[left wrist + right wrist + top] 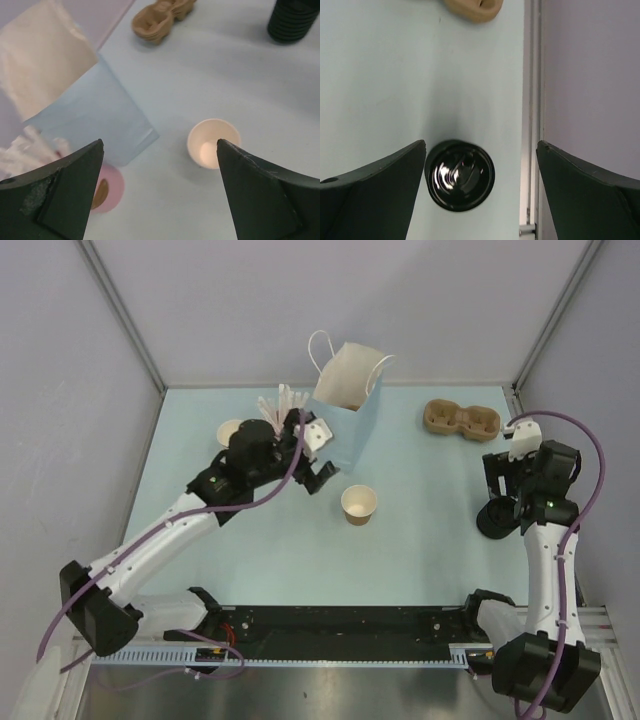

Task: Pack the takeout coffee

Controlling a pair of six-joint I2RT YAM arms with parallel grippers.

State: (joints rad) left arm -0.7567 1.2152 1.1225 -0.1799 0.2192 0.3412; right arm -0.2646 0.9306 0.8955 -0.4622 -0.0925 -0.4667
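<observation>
We judge packing barely begun: cup [359,504] lidless on the table [420,550], outside the bag [345,415]; left pincer [160,143] and right pincer [481,143] spread, empty.

Left gripper [160,145], right gripper [481,145]: jaws parted

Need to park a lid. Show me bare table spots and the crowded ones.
Bare: the table between the open cup and the black lid stack, and the strip nearer than the cup. Crowded: around the bag, straw cup and left gripper.
</observation>
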